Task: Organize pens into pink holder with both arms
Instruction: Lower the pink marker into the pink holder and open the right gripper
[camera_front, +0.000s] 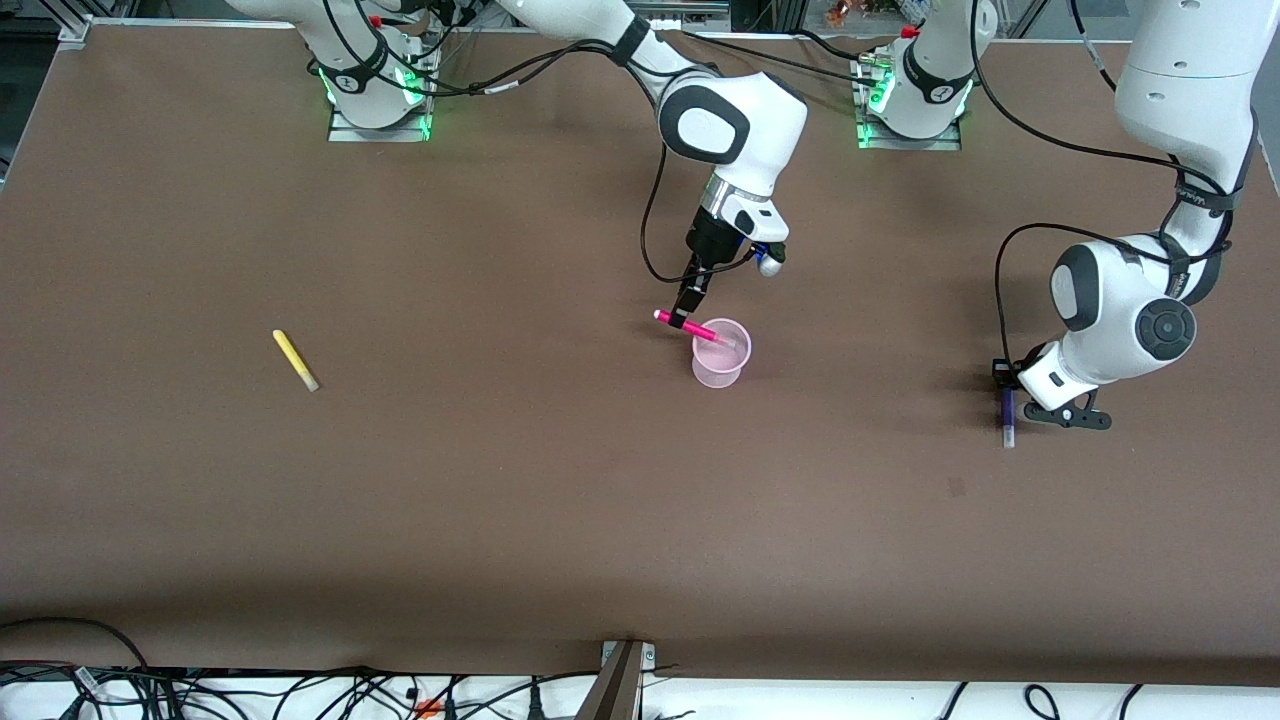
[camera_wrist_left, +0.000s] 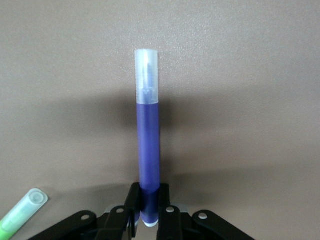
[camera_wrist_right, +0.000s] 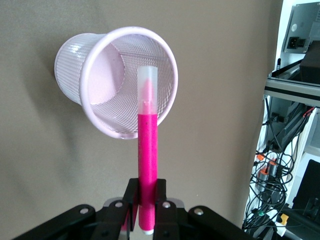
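Observation:
The pink holder (camera_front: 722, 352) stands upright near the middle of the table; it also shows in the right wrist view (camera_wrist_right: 117, 82). My right gripper (camera_front: 688, 312) is shut on the magenta pink pen (camera_front: 690, 327) and holds it tilted over the holder's rim, pale end over the opening (camera_wrist_right: 147, 150). My left gripper (camera_front: 1004, 383) is shut on the dark purple pen (camera_front: 1008, 415) at the table toward the left arm's end; the pen shows in the left wrist view (camera_wrist_left: 148, 150). The yellow pen (camera_front: 295, 360) lies toward the right arm's end. The light green pen (camera_wrist_left: 20, 217) lies beside the left gripper.
The brown table (camera_front: 500, 500) carries nothing else. Both arm bases (camera_front: 380, 90) stand along its edge farthest from the front camera. Cables (camera_front: 300, 690) lie off the table's nearest edge.

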